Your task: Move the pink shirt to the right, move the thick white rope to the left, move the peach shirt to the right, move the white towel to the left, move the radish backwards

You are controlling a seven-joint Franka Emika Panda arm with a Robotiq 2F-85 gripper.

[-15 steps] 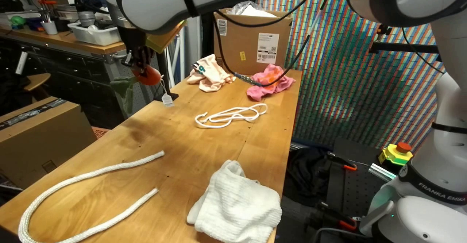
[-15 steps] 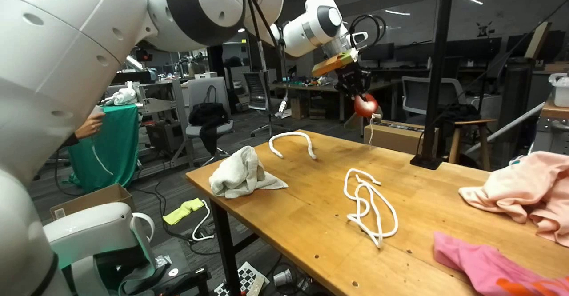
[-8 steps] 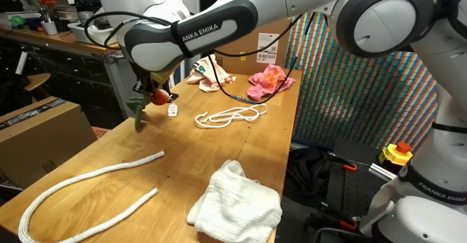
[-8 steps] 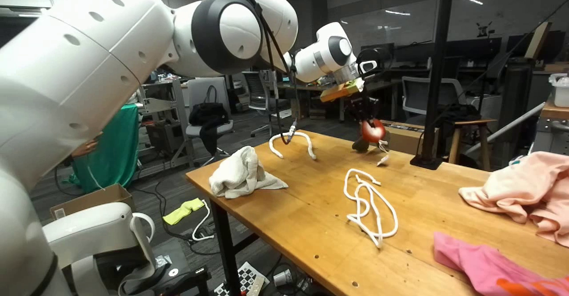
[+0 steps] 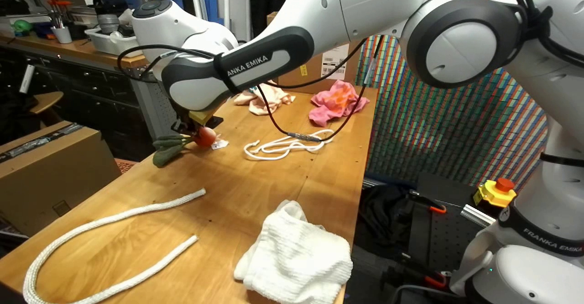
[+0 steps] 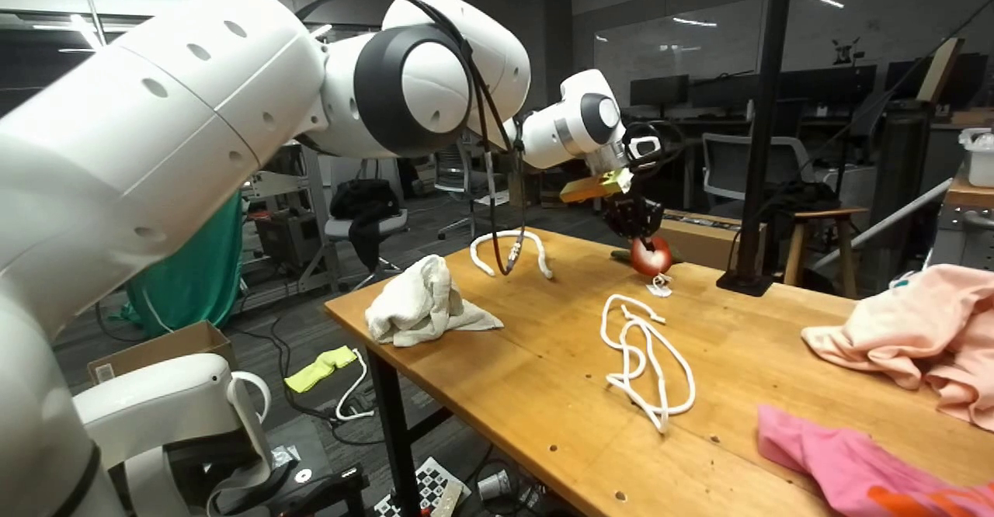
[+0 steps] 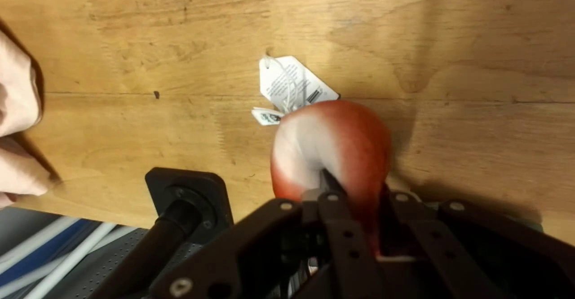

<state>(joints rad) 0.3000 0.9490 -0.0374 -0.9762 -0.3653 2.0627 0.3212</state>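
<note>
The red and white radish (image 5: 206,137) is at the table's far-left edge in an exterior view; it also shows in an exterior view (image 6: 649,256). My gripper (image 7: 357,186) is shut on the radish (image 7: 332,142), low at the table top. Its green leaves (image 5: 168,151) and white tag (image 7: 296,81) lie on the table. I cannot tell whether the bulb touches the wood. The peach shirt (image 5: 273,98) and pink shirt (image 5: 335,105) lie crumpled at the far end. The thick white rope (image 5: 155,207) lies in a U. The white towel (image 5: 296,254) is bunched near the front edge.
A thin white rope (image 5: 269,159) lies looped mid-table. A black post with a base plate (image 6: 744,282) stands at the table edge beside the radish; the plate also shows in the wrist view (image 7: 188,195). A cardboard box (image 5: 335,62) stands behind the shirts. The arm's cable hangs over the table.
My gripper has come down with the radish from above the table edge to the table top. The leaves and tag, hanging before, now lie on the wood. The cloths and ropes have not moved.
</note>
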